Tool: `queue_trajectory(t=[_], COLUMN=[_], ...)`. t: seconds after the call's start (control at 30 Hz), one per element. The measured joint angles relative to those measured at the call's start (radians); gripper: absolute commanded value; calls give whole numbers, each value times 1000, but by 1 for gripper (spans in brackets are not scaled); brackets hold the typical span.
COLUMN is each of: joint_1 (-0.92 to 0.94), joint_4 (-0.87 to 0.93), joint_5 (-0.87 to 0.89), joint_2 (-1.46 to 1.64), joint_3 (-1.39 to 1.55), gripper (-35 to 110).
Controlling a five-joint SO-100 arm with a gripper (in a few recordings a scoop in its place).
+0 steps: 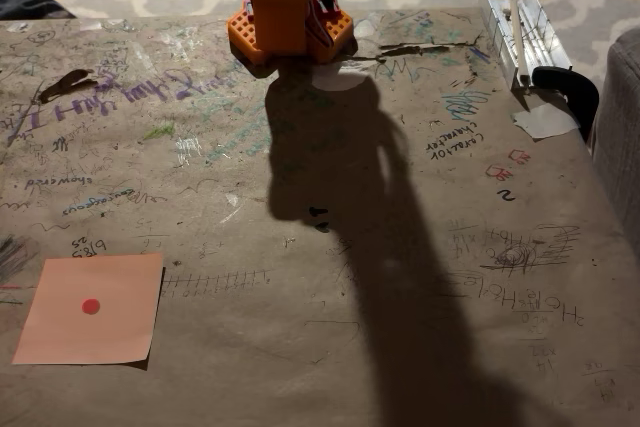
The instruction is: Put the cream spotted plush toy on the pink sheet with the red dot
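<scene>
The pink sheet (88, 309) lies flat on the table at the lower left of the fixed view, with its red dot (91, 306) near the centre and nothing resting on it. The cream spotted plush toy is out of view. The orange arm's base (285, 7) stands at the far edge of the table, top centre, and the arm runs up out of the picture. Its long dark shadow falls down the middle of the table.
Brown paper (300, 277) covered in scribbles and writing covers the table. A white clamp-like rack (520, 32) and a black handle (568, 87) sit at the far right, with a white paper scrap (545, 120) beside them. A patterned rug lies beyond the table.
</scene>
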Motion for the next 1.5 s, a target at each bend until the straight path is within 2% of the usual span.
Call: queue_trajectory(t=[0.17,0.27,0.33,0.5,0.57,0.67,0.83,1.07,1.2,1.3,1.5], joint_1=[0,23,75,230,279,327,310,245,204,172,158], joint_4=[-49,-123,-192,-543,-577,-629,-699,-742,-828,-893,-836], joint_5=[52,81,66,15,-11,-38,-63,-54,2,132,480], joint_2=[-94,-222,-391,-1040,-1226,-1319,-1270,-980,-696,-445,-91], joint_3=[0,18,38,86,69,84,245,494,742,954,1215], gripper=[0,11,15,28,30,30,29,26,9,0,0])
